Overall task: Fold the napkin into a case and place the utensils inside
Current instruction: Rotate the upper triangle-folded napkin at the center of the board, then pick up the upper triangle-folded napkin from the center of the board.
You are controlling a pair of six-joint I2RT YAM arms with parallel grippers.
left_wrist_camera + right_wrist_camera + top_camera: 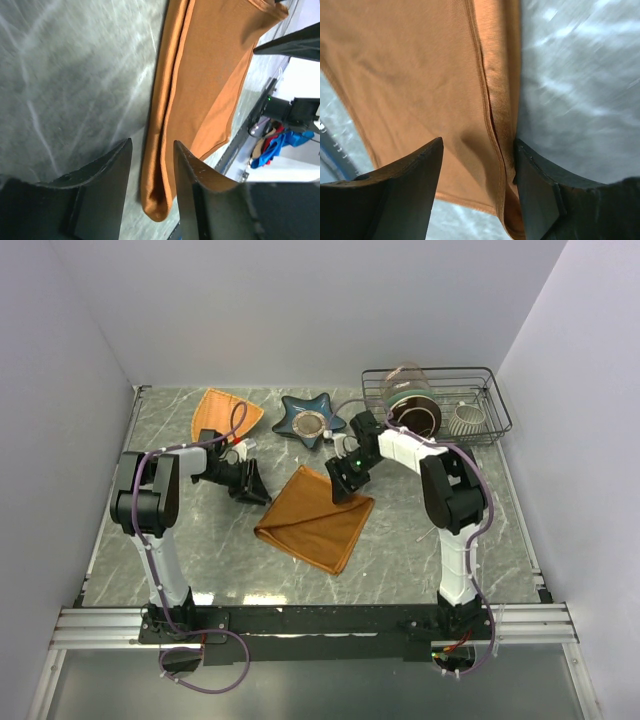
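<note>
The rust-orange napkin (315,518) lies folded in a rough square, turned like a diamond, on the marble table. My left gripper (256,485) is open at the napkin's upper left folded edge. In the left wrist view the left gripper (152,165) has its fingers on either side of the rounded fold end of the napkin (210,75). My right gripper (346,483) is open over the napkin's top right edge. In the right wrist view the right gripper (477,170) straddles a corner of the napkin (420,75), one finger against the hemmed edge. No utensils show in any view.
A lighter orange woven triangular plate (225,412) and a dark blue star-shaped dish (310,420) with a round speckled centre lie at the back. A wire rack (490,390) at the back right holds a jar, a dark bowl and a ribbed cup. White walls enclose the table.
</note>
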